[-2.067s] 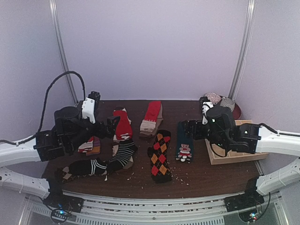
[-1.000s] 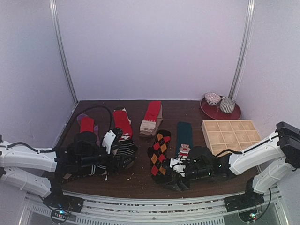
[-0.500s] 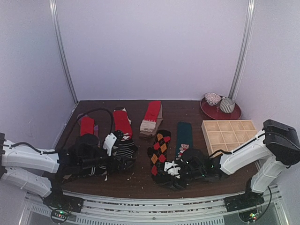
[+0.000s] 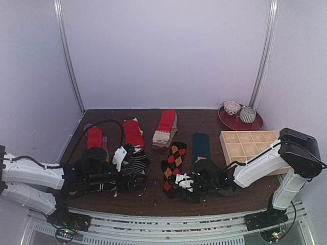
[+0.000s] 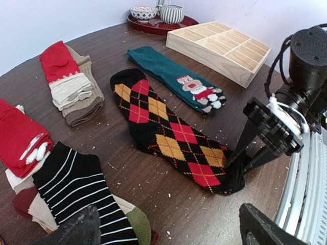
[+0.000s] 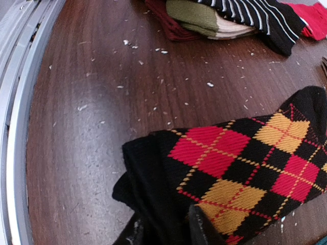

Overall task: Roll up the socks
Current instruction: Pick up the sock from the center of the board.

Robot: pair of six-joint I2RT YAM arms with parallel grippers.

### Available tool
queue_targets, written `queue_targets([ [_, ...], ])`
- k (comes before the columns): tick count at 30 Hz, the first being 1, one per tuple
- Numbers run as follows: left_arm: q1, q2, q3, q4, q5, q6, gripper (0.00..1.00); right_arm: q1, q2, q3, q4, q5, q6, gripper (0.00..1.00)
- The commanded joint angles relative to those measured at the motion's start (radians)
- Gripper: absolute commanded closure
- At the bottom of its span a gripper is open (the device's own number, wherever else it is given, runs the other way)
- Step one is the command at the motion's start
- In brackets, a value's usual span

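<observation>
Grasp: right gripper clenched on black end of argyle sock, by near edge of table; left gripper spread wide, empty, over striped sock. Best rolled by tucking that end tightly over, layers aligned, toward far edge.

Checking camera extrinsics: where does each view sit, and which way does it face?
Top: high behind the bases, looking down on the table; left arm and right arm show.
Left wrist: low at near left, facing right across the table to the wooden box; own open left hand, plus the right hand.
Right wrist: low at near edge, facing left; own fingers on the argyle sock.
Shared: argyle sock, all three.
</observation>
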Motion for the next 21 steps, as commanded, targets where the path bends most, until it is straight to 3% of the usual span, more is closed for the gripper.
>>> queue_targets([
  [1, 0.000, -0.010, -0.022, 0.089, 0.075, 0.027, 0.08, -0.016, 0.037, 0.047, -0.149, -0.032, 0.075, 0.84],
  [10, 0.000, 0.110, -0.033, 0.251, 0.262, 0.075, 0.27, -0.096, 0.120, 0.219, -0.440, -0.341, 0.398, 0.89],
  [15, -0.001, 0.259, 0.003, 0.325, 0.321, 0.117, 0.21, -0.139, 0.160, 0.250, -0.477, -0.445, 0.494, 0.90],
  [21, -0.010, 0.400, 0.054, 0.418, 0.326, 0.160, 0.15, -0.159, 0.210, 0.267, -0.478, -0.453, 0.518, 0.89],
])
